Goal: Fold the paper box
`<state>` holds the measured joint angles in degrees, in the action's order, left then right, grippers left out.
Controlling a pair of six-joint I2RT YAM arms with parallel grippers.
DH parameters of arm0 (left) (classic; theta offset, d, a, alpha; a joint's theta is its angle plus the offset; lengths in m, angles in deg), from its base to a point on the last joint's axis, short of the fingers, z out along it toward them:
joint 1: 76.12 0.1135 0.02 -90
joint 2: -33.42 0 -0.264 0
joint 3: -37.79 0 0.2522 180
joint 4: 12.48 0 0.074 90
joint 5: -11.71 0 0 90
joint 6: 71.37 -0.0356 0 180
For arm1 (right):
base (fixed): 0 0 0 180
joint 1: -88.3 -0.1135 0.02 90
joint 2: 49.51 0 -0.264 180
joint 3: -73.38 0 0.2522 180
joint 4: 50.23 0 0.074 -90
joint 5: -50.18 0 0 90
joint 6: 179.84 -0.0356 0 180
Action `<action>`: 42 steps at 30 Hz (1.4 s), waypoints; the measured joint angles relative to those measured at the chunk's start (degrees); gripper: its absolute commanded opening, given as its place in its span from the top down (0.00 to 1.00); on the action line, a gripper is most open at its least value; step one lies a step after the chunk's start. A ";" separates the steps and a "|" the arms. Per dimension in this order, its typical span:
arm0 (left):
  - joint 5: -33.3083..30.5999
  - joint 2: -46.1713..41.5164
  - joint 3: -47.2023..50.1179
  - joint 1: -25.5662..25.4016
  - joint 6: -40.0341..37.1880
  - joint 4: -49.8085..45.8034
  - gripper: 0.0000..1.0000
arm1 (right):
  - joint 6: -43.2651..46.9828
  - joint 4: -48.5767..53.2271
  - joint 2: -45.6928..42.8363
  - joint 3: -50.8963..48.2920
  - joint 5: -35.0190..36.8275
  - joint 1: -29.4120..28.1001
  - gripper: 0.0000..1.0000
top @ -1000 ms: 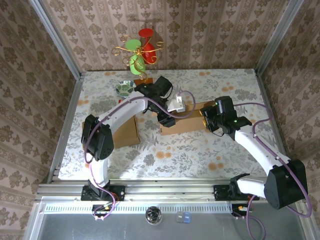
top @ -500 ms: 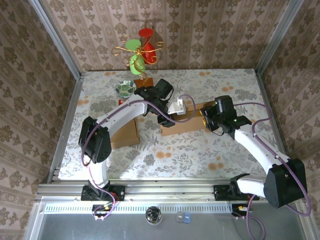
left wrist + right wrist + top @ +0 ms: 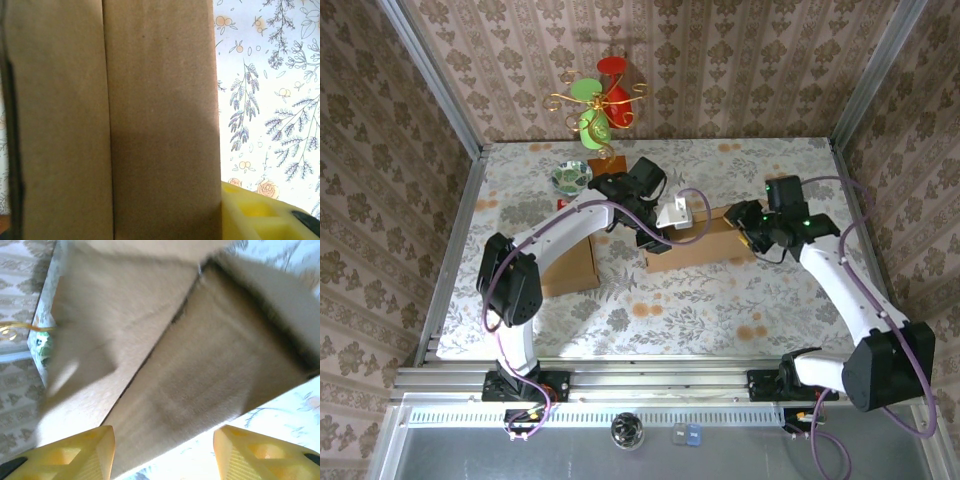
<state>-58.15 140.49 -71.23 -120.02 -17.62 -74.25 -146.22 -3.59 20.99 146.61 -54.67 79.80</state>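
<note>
One end of the paper box [image 3: 705, 240] is by my right gripper [image 3: 163, 434], fingers open. I cannot tell if my left gripper [image 3: 658, 238] holds the other end.

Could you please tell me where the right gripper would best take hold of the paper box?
Probably the thin flap edge at the right end of the paper box, approached from the right. The box lies lengthwise left to right, and the right gripper faces that end with fingers spread.
</note>
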 measured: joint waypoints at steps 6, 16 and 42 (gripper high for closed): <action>0.63 -1.46 1.55 0.87 -3.06 -1.77 0.56 | 21.99 1.25 -7.21 2.93 -0.98 6.47 0.45; 0.39 -4.87 5.31 3.91 -7.30 -3.98 0.56 | 41.83 3.30 -7.08 2.78 -2.23 8.72 0.45; 0.85 -5.57 5.95 5.38 -10.56 -5.44 0.55 | 59.08 6.14 3.54 5.73 -9.18 7.08 0.50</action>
<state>-57.30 134.91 -65.29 -114.64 -28.18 -79.70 -87.14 2.55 24.53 152.33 -63.85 86.89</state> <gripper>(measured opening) 0.455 0.511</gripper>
